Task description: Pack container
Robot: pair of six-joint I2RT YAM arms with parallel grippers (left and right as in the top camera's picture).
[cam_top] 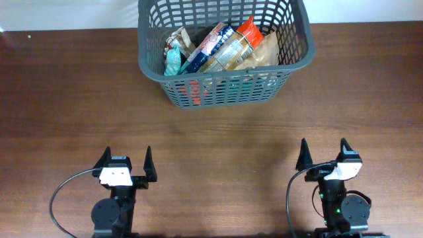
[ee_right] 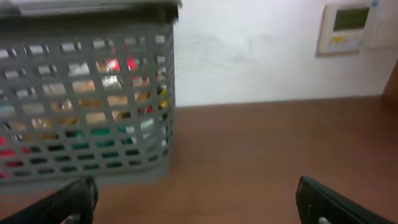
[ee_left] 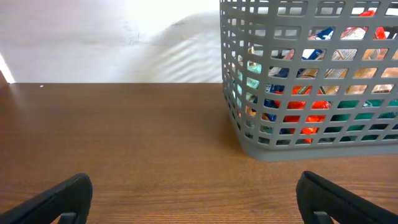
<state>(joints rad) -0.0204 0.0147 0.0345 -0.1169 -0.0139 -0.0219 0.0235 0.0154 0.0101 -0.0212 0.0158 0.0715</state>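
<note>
Seemingly the packing is at or near its end: the container [cam_top: 225, 91] stands at the far middle of the table [cam_top: 66, 99], holding several snack packets [cam_top: 228, 47], with no loose packet showing on the wood. The left gripper [cam_top: 127, 157] and right gripper [cam_top: 324, 149] sit at the near edge, jaws spread and empty, well apart from it. Nothing blocks either arm; a further move would need another item.

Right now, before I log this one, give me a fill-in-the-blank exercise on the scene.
1. The packets lie ____ the container.
2. The left gripper and the right gripper both stand ____, holding nothing.
3. The container's slotted walls are coloured ____.
Missing words: inside; open; grey.
</note>
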